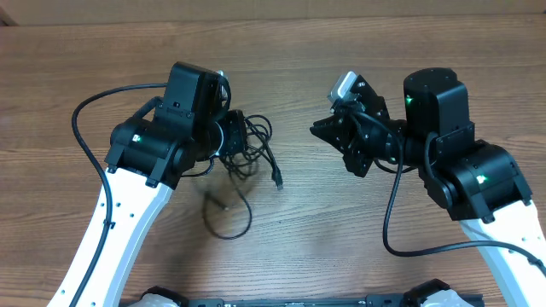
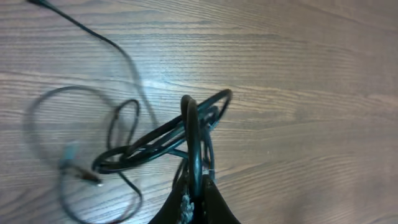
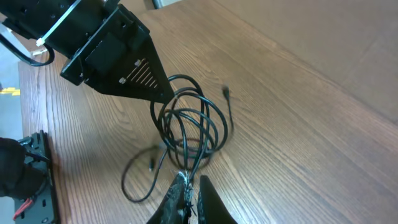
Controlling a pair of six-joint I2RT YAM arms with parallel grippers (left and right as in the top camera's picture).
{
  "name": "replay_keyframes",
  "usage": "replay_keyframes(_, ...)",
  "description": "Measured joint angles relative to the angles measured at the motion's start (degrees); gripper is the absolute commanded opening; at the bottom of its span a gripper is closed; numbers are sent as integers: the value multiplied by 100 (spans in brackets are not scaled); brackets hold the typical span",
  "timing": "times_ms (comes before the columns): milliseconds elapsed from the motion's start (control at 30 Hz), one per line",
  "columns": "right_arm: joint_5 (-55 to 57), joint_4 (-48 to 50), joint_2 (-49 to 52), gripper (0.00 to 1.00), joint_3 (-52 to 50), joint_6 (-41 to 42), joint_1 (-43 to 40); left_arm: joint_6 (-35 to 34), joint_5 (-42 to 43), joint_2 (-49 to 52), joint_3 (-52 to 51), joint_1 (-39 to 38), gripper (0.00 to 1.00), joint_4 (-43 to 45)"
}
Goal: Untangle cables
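Overhead: left gripper (image 1: 229, 139) pinches the cables (image 1: 246, 147); right gripper (image 1: 316, 128), pressed together, seemingly empty, table (image 1: 290, 128) between.

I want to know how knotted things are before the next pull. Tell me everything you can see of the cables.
The cables are thin black cords, rubbery-looking, bunched in overlapping loops. The left claw is shut on the bundle, holding several loops off the table. One end with a small dark plug points toward the robot, and a wide loop trails nearer it. The right claw is shut, apart from them in the overhead view.
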Motion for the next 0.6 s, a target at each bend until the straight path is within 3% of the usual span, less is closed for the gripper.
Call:
replay_keyframes(100, 151, -236, -2, 59, 0, 96, -2, 55, 70, 0, 0, 2, 4, 63)
replay_keyframes(133, 284, -321, 0, 100, 0, 179, -2, 278, 256, 0, 0, 4, 4, 168)
replay_keyframes(333, 708, -647, 203, 100, 0, 564, -2, 1711, 1934, 0, 0, 4, 4, 627)
replay_keyframes(600, 879, -765, 776, 100, 0, 605, -2, 2345, 2804, 0, 0, 4, 4, 732)
